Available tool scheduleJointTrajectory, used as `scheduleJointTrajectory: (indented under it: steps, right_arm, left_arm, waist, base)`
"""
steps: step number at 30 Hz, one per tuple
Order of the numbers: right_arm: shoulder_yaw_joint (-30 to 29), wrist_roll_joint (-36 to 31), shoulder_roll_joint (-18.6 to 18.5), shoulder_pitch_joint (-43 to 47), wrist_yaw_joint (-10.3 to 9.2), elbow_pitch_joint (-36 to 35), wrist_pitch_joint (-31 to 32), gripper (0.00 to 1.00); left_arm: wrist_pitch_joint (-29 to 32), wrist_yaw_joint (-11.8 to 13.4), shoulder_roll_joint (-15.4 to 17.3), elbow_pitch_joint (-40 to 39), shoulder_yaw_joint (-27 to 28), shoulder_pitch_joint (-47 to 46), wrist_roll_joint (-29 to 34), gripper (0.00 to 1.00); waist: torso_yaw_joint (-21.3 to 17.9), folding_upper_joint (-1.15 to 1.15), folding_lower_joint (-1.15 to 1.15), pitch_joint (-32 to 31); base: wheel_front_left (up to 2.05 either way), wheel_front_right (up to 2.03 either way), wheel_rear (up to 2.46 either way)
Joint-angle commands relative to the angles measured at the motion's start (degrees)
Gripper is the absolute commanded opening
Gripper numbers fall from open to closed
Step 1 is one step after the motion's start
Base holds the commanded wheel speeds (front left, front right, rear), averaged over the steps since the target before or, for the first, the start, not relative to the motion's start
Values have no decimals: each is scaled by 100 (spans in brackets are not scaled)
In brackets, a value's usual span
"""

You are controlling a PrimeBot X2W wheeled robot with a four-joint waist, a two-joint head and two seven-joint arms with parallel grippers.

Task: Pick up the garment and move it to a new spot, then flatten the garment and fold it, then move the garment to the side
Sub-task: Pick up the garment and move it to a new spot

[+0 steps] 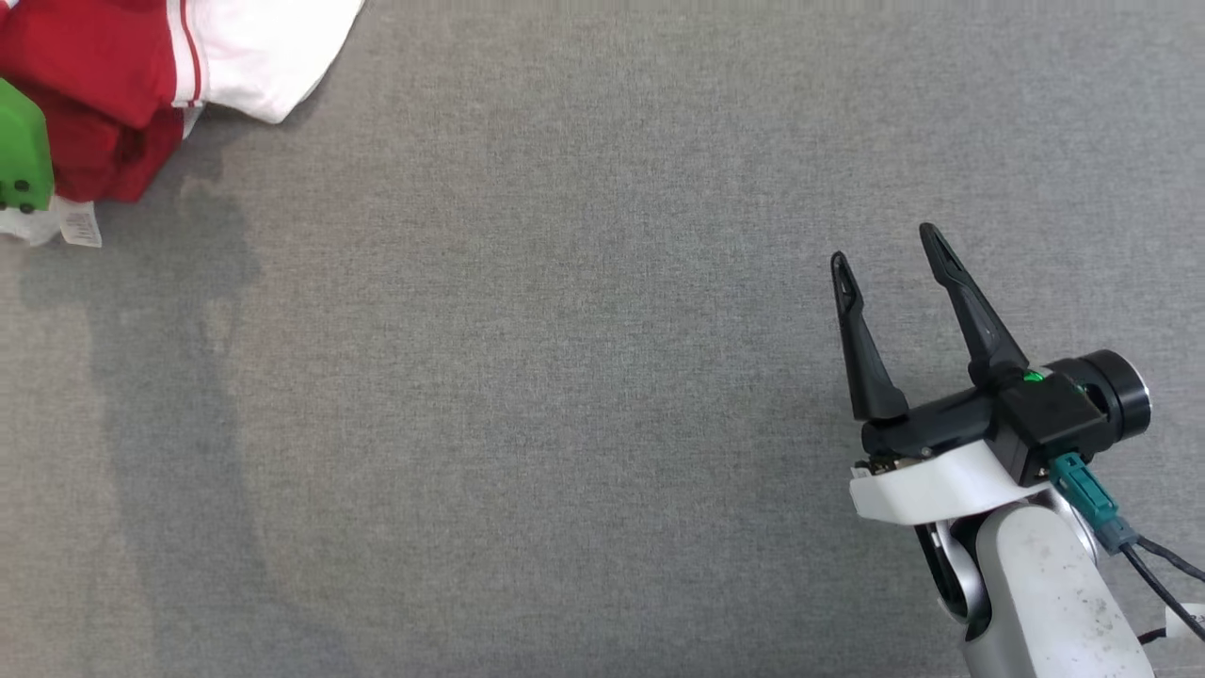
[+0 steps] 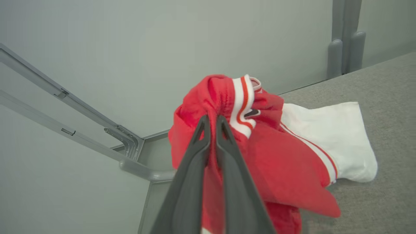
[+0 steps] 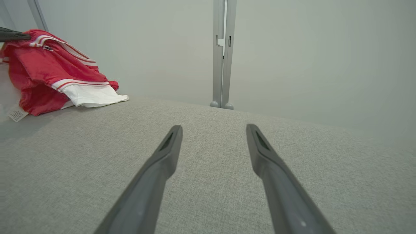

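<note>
The garment is a crumpled red top with white sleeves and red-and-white striped trim, bunched at the far left corner of the grey table. In the left wrist view my left gripper is shut on a fold of the red garment near its striped collar, and the cloth is pulled up into a peak. A white sleeve trails onto the table. My right gripper hovers open over bare table at the right, far from the garment. Nothing is between its fingers.
The grey fabric table top stretches wide between the garment and my right arm. A green part of my left arm shows at the left edge. A pale wall with grey metal frame posts stands behind the table's far edge.
</note>
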Motion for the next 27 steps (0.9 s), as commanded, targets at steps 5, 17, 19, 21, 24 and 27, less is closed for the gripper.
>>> scheduleJointTrajectory:
  steps: [5, 17, 19, 21, 24, 27]
  right_arm:
    - [-46, 186, -14, 201, 0, 113, -18, 100]
    - [-327, 403, -13, 623, 0, 199, -18, 100]
    - [-359, 431, -15, 671, 0, 199, -18, 100]
    - [-368, 444, -13, 696, 0, 190, -18, 100]
    - [-375, 466, -13, 720, 0, 169, -18, 100]
    - [-364, 504, -13, 690, 0, 145, -18, 100]
  left_arm:
    - [-93, -34, -45, -306, -323, -191, -18, 0]
    - [174, -37, -319, -1872, -1577, 1, -874, 0]
    - [255, -37, -404, -2138, -1730, 123, -994, 0]
    - [305, -37, -507, -2373, -1832, 248, -1106, 0]
    - [359, -15, -696, -2604, -1928, 516, -1210, 0]
    - [347, 65, -1005, -2692, -2039, 854, -1353, 0]
  waist:
    - [-127, 0, 0, -879]
    - [-628, 0, 0, -1715]
    - [-738, 0, 0, -1777]
    - [-854, 0, 0, -1797]
    - [-1025, 0, 0, -1770]
    - [-1222, 0, 0, -1678]
  base:
    - [0, 0, 0]
    - [0, 0, 0]
    - [0, 0, 0]
    - [0, 0, 0]
    - [0, 0, 0]
    - [0, 0, 0]
